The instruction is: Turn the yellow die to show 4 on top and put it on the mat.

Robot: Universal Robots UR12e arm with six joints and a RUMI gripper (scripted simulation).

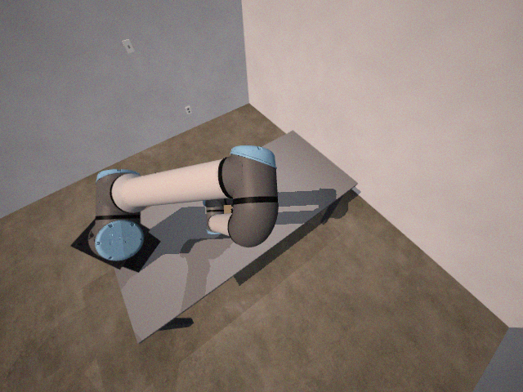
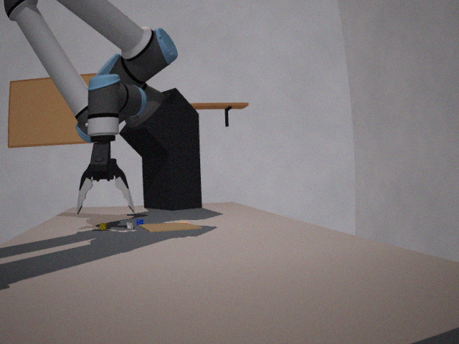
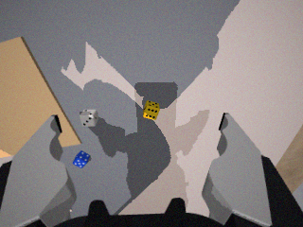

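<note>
- The yellow die (image 2: 102, 226) (image 3: 151, 110) rests on the table (image 1: 164, 282) (image 2: 259, 277) (image 3: 270, 61), off the mat (image 1: 228, 208) (image 2: 170, 227) (image 3: 28, 95) and well apart from it; which number is on top cannot be told for sure.
- The white die (image 2: 129, 225) (image 3: 88, 117) lies between the yellow die and the mat, near the mat's edge and apart from both.
- The blue die (image 2: 139, 221) (image 3: 81, 159) sits near the white one, also off the mat, not touching either of the other dice.
- The mat is a flat tan square lying on the table; the top view shows only a scrap of it beside the arm.
- The tool (image 2: 106, 213) (image 3: 141, 114) hangs above the dice, pointing down, its two fingers spread wide with nothing between them.
- The arm (image 1: 168, 185) (image 2: 48, 55) reaches out over the table and hides all three dice from the top view.
- Its black pedestal (image 1: 147, 253) (image 2: 172, 166) stands beyond the dice in the exterior view.
- Behind that, a wooden shelf (image 2: 222, 105) and a brown board (image 2: 36, 111) are on the wall.
</note>
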